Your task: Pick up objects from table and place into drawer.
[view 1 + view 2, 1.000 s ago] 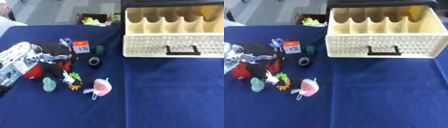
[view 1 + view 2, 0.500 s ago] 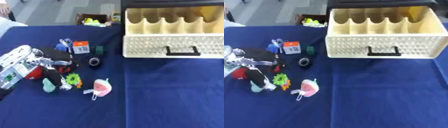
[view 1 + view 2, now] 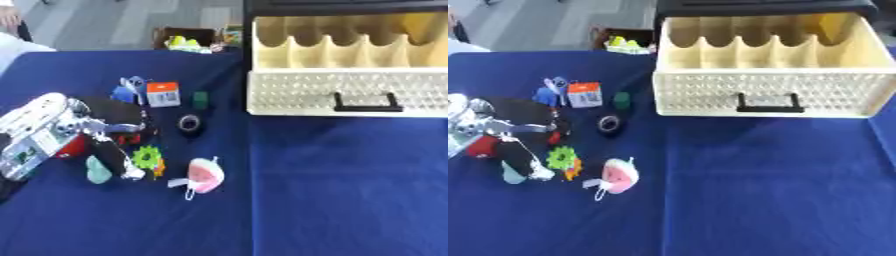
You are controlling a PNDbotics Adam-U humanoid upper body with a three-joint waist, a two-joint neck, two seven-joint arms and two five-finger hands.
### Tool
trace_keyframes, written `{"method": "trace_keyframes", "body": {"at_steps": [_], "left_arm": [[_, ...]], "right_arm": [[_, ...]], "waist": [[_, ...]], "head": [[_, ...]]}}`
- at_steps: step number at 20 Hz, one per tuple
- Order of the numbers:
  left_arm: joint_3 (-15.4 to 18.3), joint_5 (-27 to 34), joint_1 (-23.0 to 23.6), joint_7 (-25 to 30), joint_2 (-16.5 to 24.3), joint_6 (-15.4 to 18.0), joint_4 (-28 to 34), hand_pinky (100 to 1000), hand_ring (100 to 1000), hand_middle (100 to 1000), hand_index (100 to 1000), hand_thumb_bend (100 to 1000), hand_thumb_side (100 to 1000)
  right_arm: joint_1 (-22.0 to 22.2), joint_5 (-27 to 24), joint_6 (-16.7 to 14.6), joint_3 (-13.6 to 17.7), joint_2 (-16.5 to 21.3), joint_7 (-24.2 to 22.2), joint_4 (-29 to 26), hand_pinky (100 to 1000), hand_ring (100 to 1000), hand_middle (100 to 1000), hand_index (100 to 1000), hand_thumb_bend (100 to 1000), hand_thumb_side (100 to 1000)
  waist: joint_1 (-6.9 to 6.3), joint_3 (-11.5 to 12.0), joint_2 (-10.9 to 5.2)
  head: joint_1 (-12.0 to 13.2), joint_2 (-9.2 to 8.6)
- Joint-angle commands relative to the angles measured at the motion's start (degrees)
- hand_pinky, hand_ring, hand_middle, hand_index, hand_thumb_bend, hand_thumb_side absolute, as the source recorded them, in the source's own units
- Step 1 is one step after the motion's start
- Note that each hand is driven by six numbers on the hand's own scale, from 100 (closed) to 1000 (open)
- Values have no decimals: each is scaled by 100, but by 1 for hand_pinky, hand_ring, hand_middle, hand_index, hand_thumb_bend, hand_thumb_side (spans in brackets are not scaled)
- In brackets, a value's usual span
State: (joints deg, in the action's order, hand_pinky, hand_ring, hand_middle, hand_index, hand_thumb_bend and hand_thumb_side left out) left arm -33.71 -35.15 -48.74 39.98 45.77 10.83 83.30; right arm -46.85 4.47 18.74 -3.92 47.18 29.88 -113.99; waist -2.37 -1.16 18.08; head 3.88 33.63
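Small things lie scattered on the blue tablecloth (image 3: 332,190) at the left. Among them are a pink and white round toy (image 3: 205,176), a green spiky toy (image 3: 146,156), a mint lump (image 3: 97,170), a red thing (image 3: 73,146), a black tape roll (image 3: 190,123), a small green block (image 3: 200,98), an orange and white box (image 3: 163,94) and a blue item (image 3: 128,90). My left hand (image 3: 107,126) hovers over them. Its fingers (image 3: 117,159) stretch down between the mint lump and the green toy, holding nothing. The cream drawer (image 3: 768,92) stands open at the back right.
The drawer has several dividers and a black handle (image 3: 769,104). A dark box holding something yellow-green (image 3: 186,42) sits beyond the table's far edge. A person's sleeve shows at the far left corner.
My left hand has dipped slightly, still over the red thing. Its fingers now point down beside the mint lump and green toy.
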Motion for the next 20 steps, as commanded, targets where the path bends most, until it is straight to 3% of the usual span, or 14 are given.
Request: {"method": "trace_keyframes", "body": {"at_steps": [1,8,20], "left_arm": [[35,-72,-37,-116,52,11,-26,318,476,583,854,382,622],[-5,-94,18,-194,-13,46,-106,251,449,589,837,381,610],[-14,-271,100,-486,-67,88,-165,260,491,617,809,324,493]], "right_arm": [[-61,-47,-1,93,120,39,-60,556,395,325,686,100,1000],[-70,-68,-7,111,105,77,-60,556,396,326,685,100,1000],[-82,-113,-1,122,87,115,-60,557,396,325,682,100,1000]], "waist": [[20,-11,-96],[39,-14,-89],[69,-19,-77]], "head": [[20,-44],[32,-47],[37,-68]]}}
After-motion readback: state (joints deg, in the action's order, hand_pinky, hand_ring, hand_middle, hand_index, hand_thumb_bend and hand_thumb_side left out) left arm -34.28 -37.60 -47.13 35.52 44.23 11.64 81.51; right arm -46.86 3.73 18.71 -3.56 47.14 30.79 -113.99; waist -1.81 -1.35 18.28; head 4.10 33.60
